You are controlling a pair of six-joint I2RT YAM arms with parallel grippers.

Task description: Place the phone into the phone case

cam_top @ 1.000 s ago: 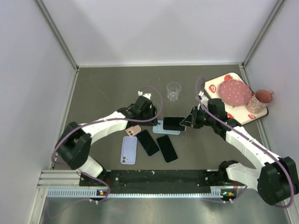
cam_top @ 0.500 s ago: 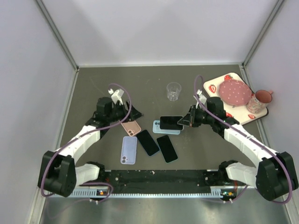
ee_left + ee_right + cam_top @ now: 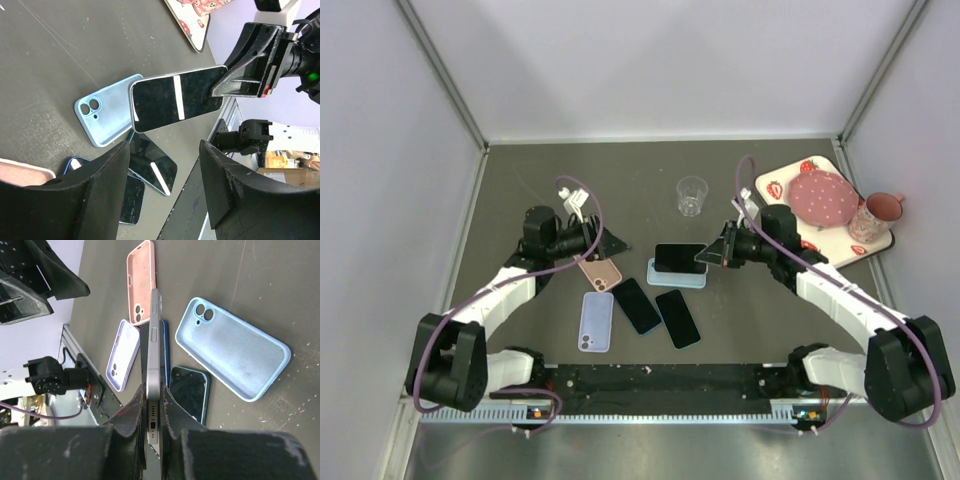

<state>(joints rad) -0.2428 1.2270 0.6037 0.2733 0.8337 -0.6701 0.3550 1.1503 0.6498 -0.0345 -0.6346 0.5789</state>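
My right gripper (image 3: 712, 258) is shut on the short end of a silver-edged black phone (image 3: 678, 257) and holds it level well above the empty light blue case (image 3: 676, 276), which lies open side up on the table. In the right wrist view the phone (image 3: 154, 347) is seen edge-on between my fingers, with the blue case (image 3: 232, 347) to its right. In the left wrist view the phone (image 3: 175, 97) hangs over the blue case (image 3: 106, 116). My left gripper (image 3: 605, 245) is open and empty, left of the blue case, above the pink case (image 3: 601, 273).
A lilac case (image 3: 596, 320) and two dark phones (image 3: 637, 305) (image 3: 677, 318) lie near the table front. A clear cup (image 3: 691, 196) stands behind the cases. At the right are a strawberry tray (image 3: 782, 186) with a pink lid (image 3: 823, 198) and a pink mug (image 3: 873, 215).
My left arm has drawn back to the left, away from the blue case, and now sits over the pink case. My right gripper has carried the phone slightly left, over the blue case.
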